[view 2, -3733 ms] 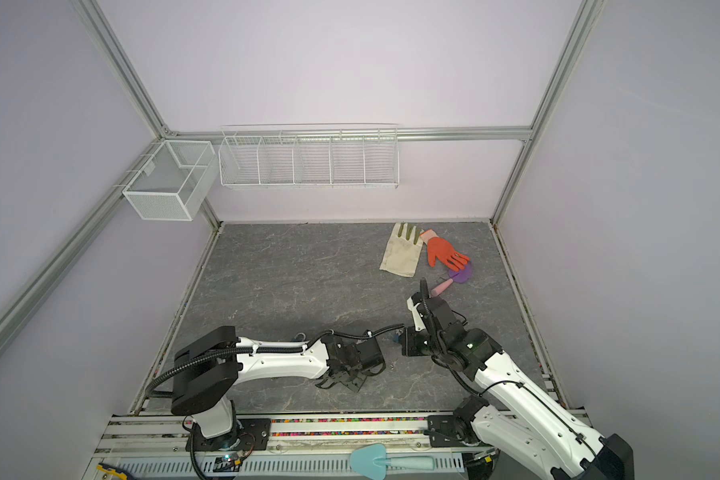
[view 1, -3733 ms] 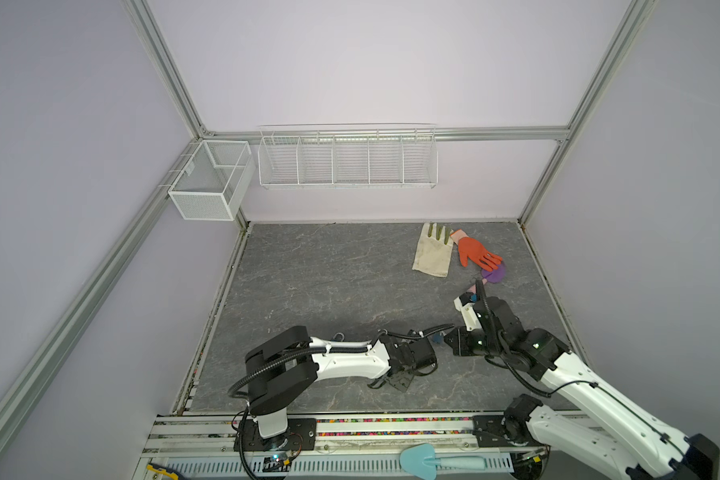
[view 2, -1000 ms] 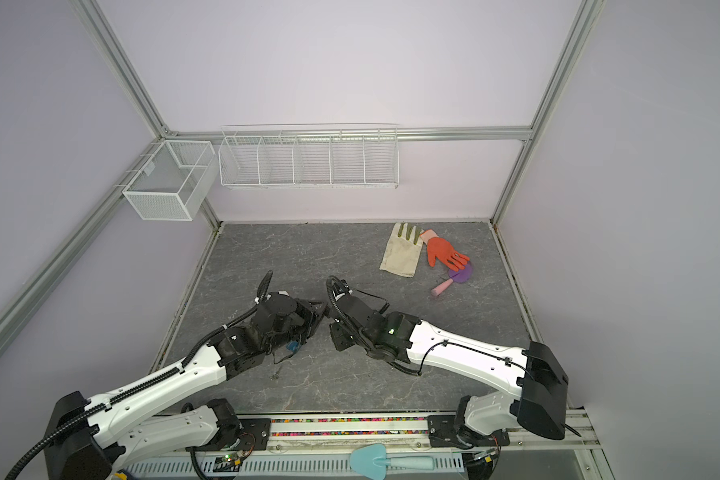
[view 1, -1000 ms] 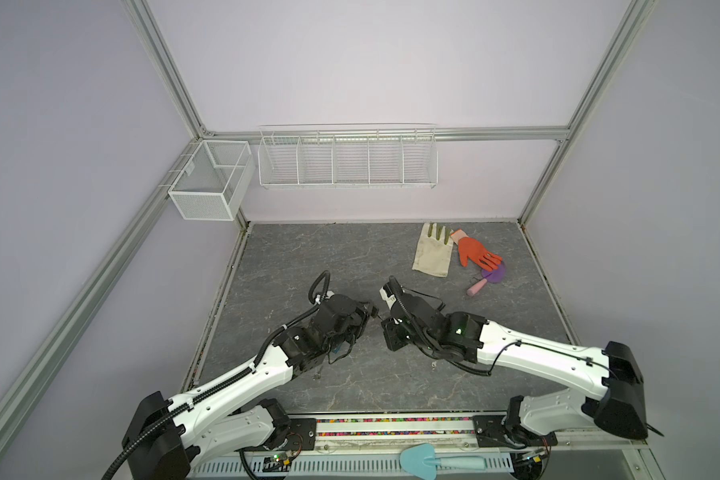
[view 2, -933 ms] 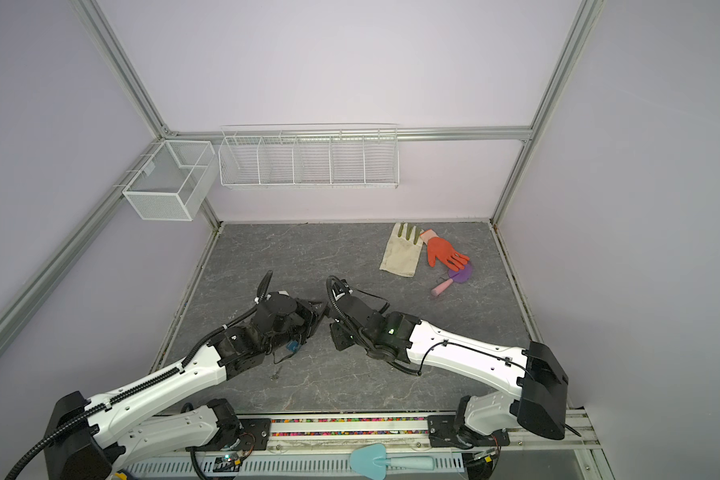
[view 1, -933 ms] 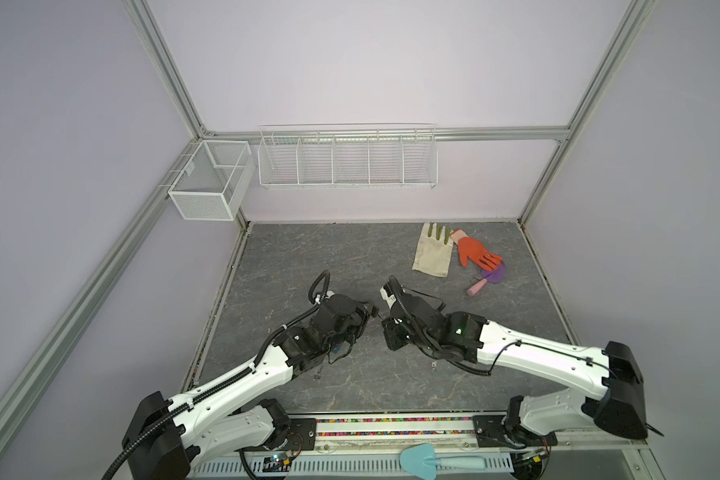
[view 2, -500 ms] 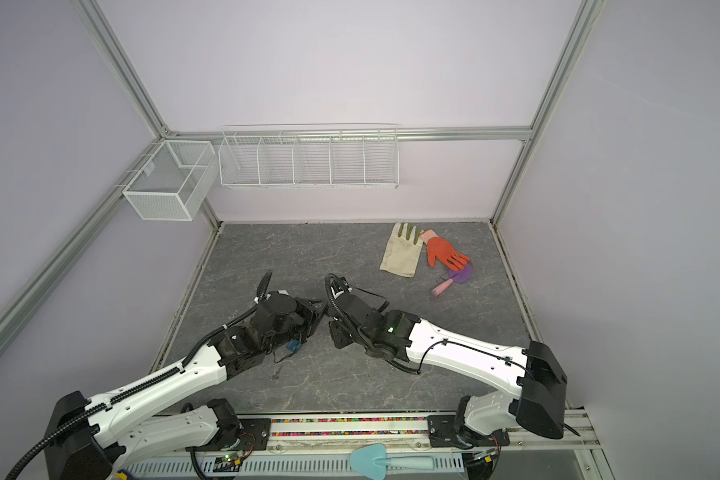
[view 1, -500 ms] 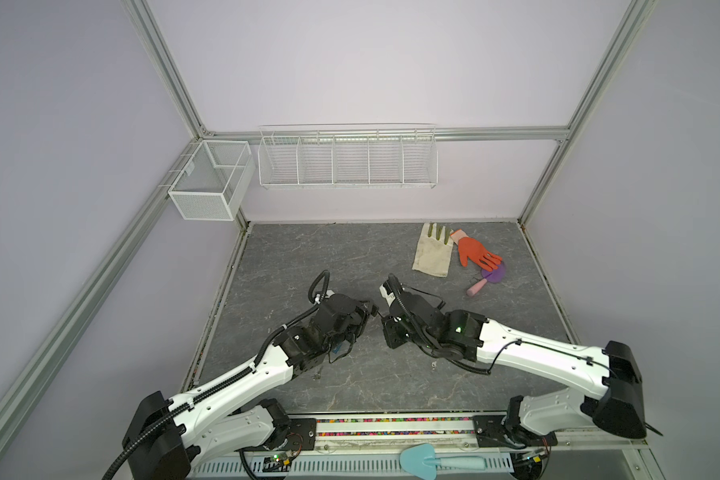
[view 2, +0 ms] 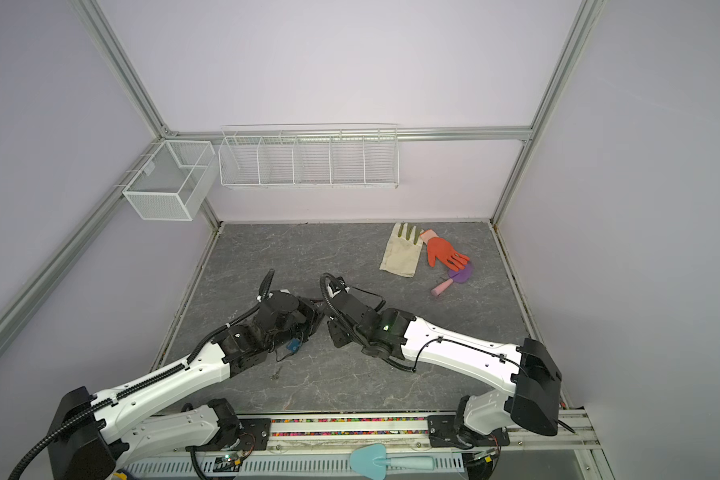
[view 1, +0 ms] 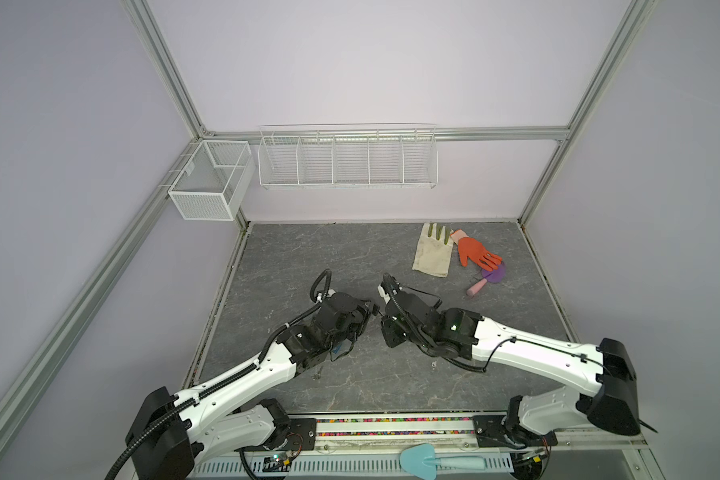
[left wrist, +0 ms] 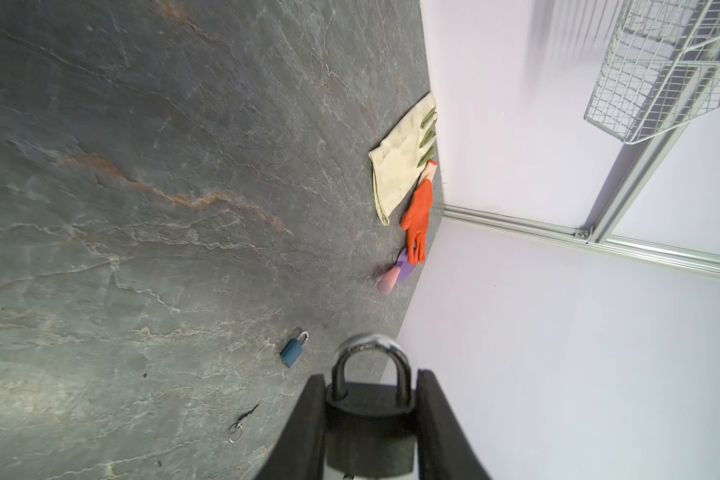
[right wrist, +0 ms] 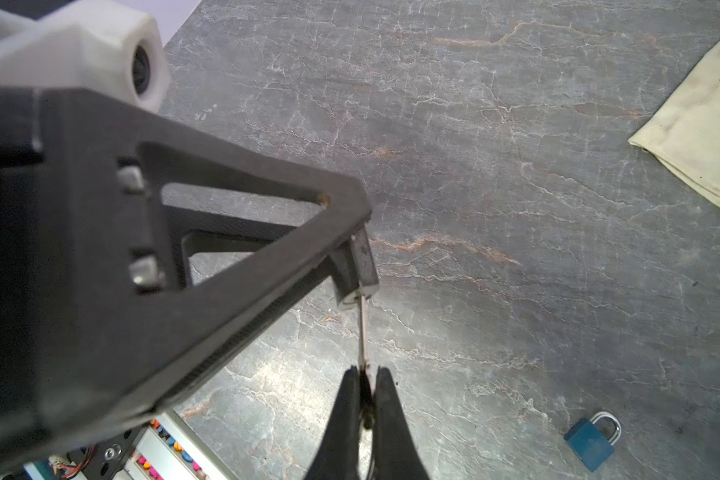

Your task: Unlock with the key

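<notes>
Cream glove (view 1: pixel 432 255) flat at far right; orange glove (view 1: pixel 472 251) just right of it, overlapping purple pink-handled scoop (view 1: pixel 492 274). Long wire rack (view 1: pixel 347 162) on far wall, mesh basket (view 1: pixel 202 199) far left. Teal trowel (view 1: pixel 418 456) at near edge.

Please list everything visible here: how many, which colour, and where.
dark padlock: 1, dark grey, in the left gripper
key: 1, silver, tip at dark padlock's base
blue padlock: 1, blue, on the table
loose key: 1, silver, near blue padlock
cream glove: 1, cream, green fingertips, far-right corner
orange glove: 1, orange, beside cream glove
purple tool: 1, pink handle, by orange glove
trowel: 1, light blue, front rail
mesh basket: 1, white, left wall
wire shelf: 1, white, back wall
table: 1, grey, under all
left gripper: 1, black, shut on dark padlock
right gripper: 1, black, shut on key
</notes>
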